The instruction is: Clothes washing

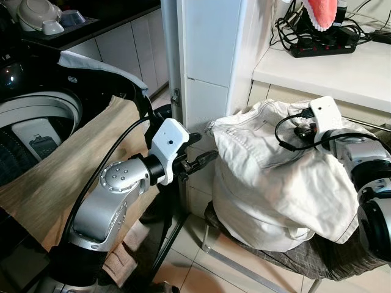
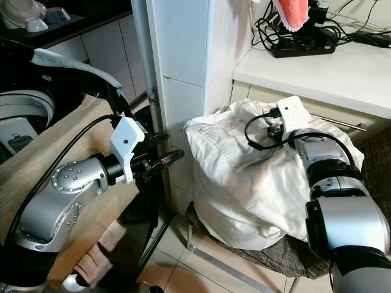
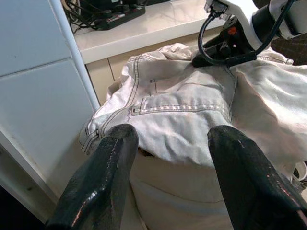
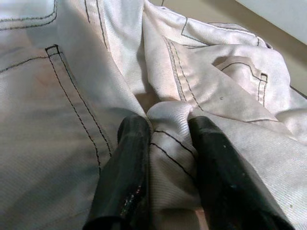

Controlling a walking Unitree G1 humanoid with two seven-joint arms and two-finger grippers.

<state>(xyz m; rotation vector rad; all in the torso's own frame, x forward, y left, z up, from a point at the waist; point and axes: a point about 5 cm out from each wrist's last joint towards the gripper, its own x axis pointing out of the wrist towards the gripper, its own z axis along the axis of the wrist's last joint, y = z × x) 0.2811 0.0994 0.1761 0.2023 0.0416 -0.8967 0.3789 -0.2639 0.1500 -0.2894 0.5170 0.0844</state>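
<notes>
A heap of white jeans lies piled on a chair. My right gripper rests on top of the heap, shut on a raised fold of the white denim pinched between its two black fingers. In the left eye view that gripper sits at the heap's upper right. My left gripper hovers open just left of the heap, level with its upper edge and a little apart from the cloth. Its wrist view looks between the spread fingers at a back pocket.
An open top-loading washing machine stands at the left, with a wood-grained board over its front. A white cabinet column rises between the machine and the chair. On the counter behind it lies a power strip. The floor is tiled.
</notes>
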